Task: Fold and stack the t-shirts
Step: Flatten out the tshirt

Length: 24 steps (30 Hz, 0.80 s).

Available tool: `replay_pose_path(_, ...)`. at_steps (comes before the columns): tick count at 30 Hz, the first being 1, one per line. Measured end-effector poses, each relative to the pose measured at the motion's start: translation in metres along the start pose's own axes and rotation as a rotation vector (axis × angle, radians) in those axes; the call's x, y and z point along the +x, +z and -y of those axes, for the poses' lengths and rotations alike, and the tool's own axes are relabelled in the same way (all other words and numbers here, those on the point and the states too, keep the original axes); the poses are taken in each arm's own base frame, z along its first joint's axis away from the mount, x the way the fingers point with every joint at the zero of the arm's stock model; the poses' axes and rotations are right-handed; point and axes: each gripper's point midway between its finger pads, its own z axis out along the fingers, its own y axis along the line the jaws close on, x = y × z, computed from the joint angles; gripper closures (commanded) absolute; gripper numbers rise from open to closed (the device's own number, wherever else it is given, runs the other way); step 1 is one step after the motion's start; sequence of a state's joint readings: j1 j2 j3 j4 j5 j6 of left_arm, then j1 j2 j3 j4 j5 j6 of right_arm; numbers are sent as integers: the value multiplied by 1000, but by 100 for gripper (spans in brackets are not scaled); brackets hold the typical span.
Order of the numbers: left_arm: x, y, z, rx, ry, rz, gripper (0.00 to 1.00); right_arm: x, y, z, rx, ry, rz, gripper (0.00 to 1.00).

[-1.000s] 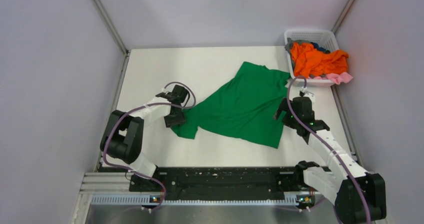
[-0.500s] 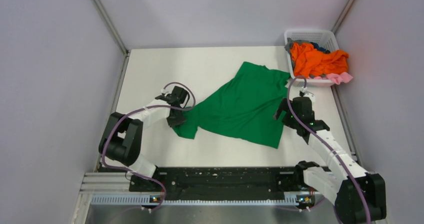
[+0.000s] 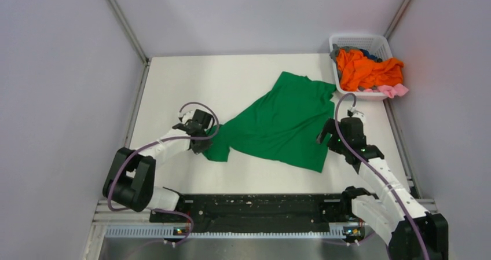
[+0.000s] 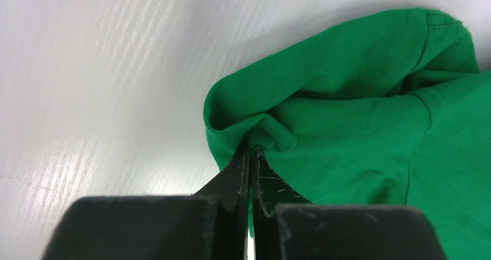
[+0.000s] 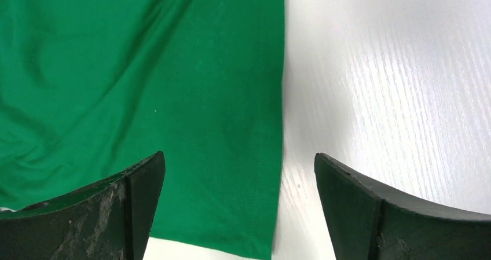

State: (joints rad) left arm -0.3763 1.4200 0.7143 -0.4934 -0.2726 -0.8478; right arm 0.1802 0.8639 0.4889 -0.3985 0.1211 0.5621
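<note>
A bright green t-shirt (image 3: 278, 124) lies spread and slanted on the white table. My left gripper (image 3: 204, 142) is shut on a bunched fold of its left sleeve (image 4: 260, 134). My right gripper (image 3: 328, 134) is open, hovering over the shirt's right hem edge (image 5: 272, 127), one finger (image 5: 139, 202) above the cloth and the other (image 5: 370, 208) above bare table. An orange t-shirt (image 3: 366, 70) sits heaped in the basket with bits of pink (image 3: 394, 90), grey and blue cloth.
A white lattice basket (image 3: 359, 41) stands at the back right corner. Grey walls close in the table on left, back and right. A black rail (image 3: 260, 208) runs along the near edge.
My left gripper has pulled back toward the near left, and has just shut on the sleeve. My right gripper has shifted slightly nearer, staying open at the hem.
</note>
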Motion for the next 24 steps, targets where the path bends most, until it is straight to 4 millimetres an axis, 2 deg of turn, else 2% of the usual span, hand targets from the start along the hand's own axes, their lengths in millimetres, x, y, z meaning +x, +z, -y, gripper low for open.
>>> replay_pose_path(5,5,-4,0,20,-21,3,100,9,-1,3,3,-3,-34,5)
replay_pose_path(9,19,-13,-2,46,-15,-21,100,21,-10,0,-9,-10,-63,9)
replay_pose_path(12,28,-26,-6,79,-5,-28,100,46,-19,-16,-56,-61,-120,12)
replay_pose_path(15,22,-44,-2,155,-21,20,100,75,-26,-27,-60,-118,-188,17)
replay_pose_path(18,14,-64,2,248,-48,80,100,92,-27,-19,5,-139,-231,20)
replay_pose_path(20,11,-73,3,291,-59,105,100,96,-28,-11,50,-130,-237,24)
replay_pose_path(24,14,-78,5,327,-67,102,100,103,-29,1,100,-102,-248,32)
